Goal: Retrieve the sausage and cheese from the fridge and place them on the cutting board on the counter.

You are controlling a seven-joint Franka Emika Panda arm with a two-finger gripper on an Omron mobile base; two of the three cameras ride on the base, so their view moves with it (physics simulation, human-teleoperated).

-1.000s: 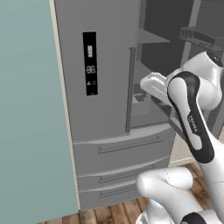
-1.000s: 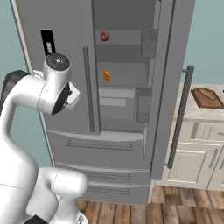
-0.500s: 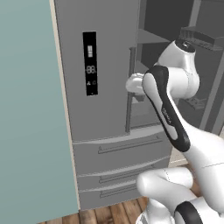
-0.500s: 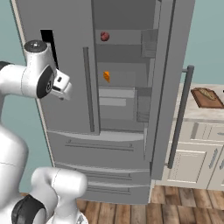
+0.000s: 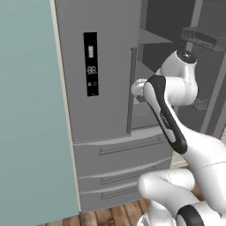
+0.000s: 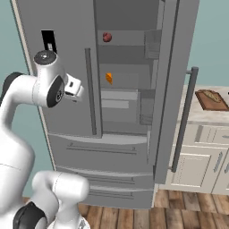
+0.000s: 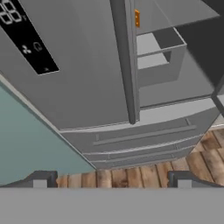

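Observation:
The fridge stands with its left door shut and its right door swung open. Inside, the reddish-brown sausage lies on an upper shelf and the orange cheese sits one shelf lower; the cheese also shows at the top of the hand view. My gripper is open and holds nothing. It hovers in front of the left door's handle, left of the opening, well short of both foods. The cutting board lies on the counter to the right.
The black display panel is on the shut left door. Drawers run below the doors. The open door's long bar handle juts out between fridge and counter. A teal wall lies left, with wooden floor below.
The arm has folded upward, its elbow swinging toward the fridge. The hand has stayed in front of the left door's handle. The jaws stay wide apart.

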